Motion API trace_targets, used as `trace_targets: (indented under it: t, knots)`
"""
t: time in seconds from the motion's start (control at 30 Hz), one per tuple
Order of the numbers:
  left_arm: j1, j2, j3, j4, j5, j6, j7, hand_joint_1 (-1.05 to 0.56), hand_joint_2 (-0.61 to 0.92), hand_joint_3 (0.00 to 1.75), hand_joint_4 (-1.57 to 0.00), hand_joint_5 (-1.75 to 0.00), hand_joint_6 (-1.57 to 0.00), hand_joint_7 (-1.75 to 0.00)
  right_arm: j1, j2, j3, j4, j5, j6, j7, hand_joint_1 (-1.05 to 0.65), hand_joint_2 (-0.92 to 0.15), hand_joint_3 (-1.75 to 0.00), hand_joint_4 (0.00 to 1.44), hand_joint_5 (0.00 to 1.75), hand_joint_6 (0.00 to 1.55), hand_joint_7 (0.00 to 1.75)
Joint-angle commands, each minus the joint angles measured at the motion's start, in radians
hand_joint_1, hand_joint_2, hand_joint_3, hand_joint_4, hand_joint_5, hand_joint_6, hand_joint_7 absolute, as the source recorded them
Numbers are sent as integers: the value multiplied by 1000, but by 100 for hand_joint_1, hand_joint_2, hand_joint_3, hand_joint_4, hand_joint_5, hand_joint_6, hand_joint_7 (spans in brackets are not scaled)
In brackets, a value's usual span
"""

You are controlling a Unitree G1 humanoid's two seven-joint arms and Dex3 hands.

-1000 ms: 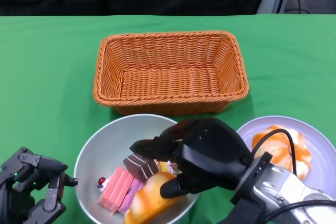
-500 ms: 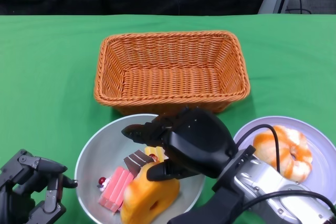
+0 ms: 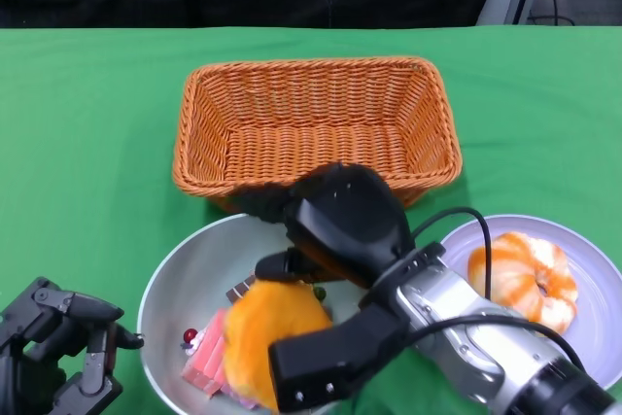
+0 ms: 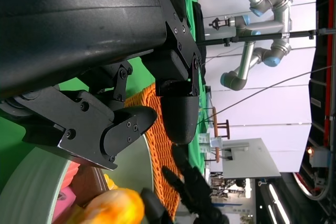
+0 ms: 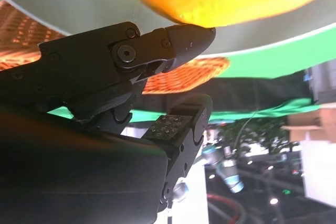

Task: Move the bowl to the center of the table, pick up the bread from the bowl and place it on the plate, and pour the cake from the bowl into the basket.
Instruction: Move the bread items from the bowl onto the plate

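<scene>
My right hand [image 3: 340, 225] reaches over the grey bowl [image 3: 185, 279] at the near edge of the table [image 3: 87, 123], fingers open beside the orange bread [image 3: 262, 332]; in the right wrist view a fingertip [image 5: 186, 38] presses against its crust. The bread is above the pink cake slices [image 3: 209, 357] lying in the bowl. My left hand [image 3: 58, 352] rests at the near left corner, fingers curled in on nothing. The wicker basket [image 3: 316, 128] sits just beyond the bowl. The lilac plate [image 3: 593, 269], to the bowl's right, carries a striped bun [image 3: 520, 279].
</scene>
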Motion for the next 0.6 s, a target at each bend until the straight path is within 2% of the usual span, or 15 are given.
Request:
trace_targets:
  t: [0.03, 0.37, 0.6]
  knots:
    - [-4, 8, 3, 8, 5, -12, 4, 0, 64, 95, -78, -148, -78, -127, -41, 9, -21, 27, 35, 10, -12, -61, -92, -7, 98, 5, 72, 1]
    - [-6, 5, 0, 16, 16, -19, 13, 0, 61, 101, -78, -150, -76, -130, -12, -30, -68, -83, 113, -32, -21, -60, -92, -9, 99, 6, 72, 1]
    - [-5, 1, 1, 18, 35, -25, 29, -2, 65, 92, -78, -148, -76, -131, 46, -66, -87, -208, 149, -55, 37, -62, -92, -10, 98, 6, 72, 0]
